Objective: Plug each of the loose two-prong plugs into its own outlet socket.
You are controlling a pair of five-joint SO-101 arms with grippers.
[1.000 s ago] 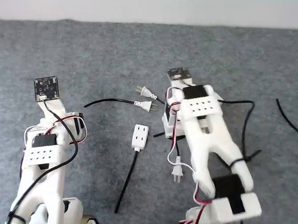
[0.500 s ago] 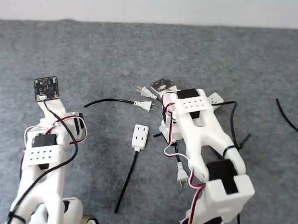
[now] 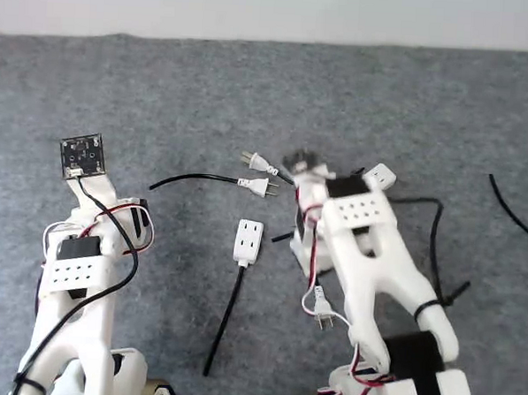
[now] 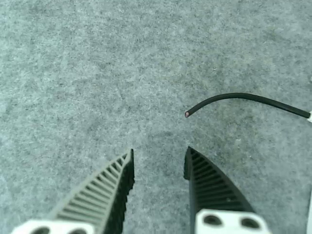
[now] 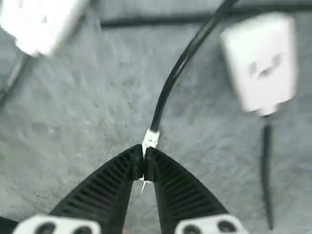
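Two white two-prong plugs (image 3: 258, 163) (image 3: 264, 188) lie side by side mid-table, each on a black cord. A white outlet (image 3: 248, 240) lies just nearer, and a second outlet (image 3: 378, 176) rests beside the right arm. My right gripper (image 3: 295, 163) hangs just right of the plugs. In its wrist view the right gripper (image 5: 144, 163) is shut, with a plug's white end (image 5: 150, 139) and a prong showing along the fingers; I cannot tell whether it is pinched. An outlet (image 5: 263, 63) lies off to one side there. My left gripper (image 4: 160, 153) is open over bare carpet near a cord's cut end (image 4: 186, 114).
Grey carpet covers the table. The outlet's black cord (image 3: 227, 315) runs toward the front edge between the arms. A loose black cable (image 3: 516, 211) lies at the far right. A small plug on a black cord is at the right gripper's fingers. The left arm (image 3: 76, 267) stands at front left.
The right arm drew its gripper back from farther out to just beside the plugs, uncovering the second outlet. The plugs, the near outlet and the left arm stayed put.
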